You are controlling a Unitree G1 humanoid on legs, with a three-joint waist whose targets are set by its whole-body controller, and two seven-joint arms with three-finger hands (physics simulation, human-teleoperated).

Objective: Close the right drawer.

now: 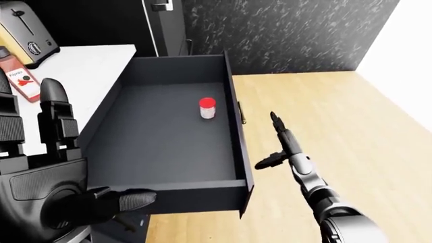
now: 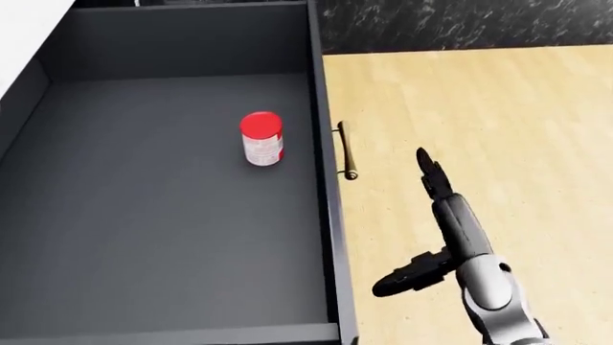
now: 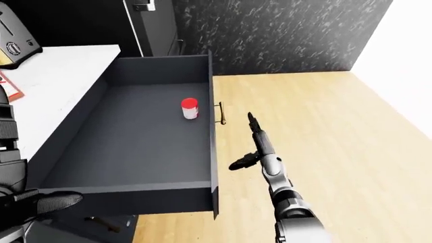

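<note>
Drawer (image 2: pixel 163 237) fully open, rigid, likely slides easily; push on front panel beside handle (image 2: pixel 346 160); right robot hand (image 2: pixel 436 215) fingers extended, holding nothing.

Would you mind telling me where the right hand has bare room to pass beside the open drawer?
The wood floor right of the drawer front is bare; the right hand hangs open there, clear of the handle. Inside, only the red-lidded jar stands near the front wall; all other drawer floor is free. The left hand crowds the left-eye view's lower left.
</note>
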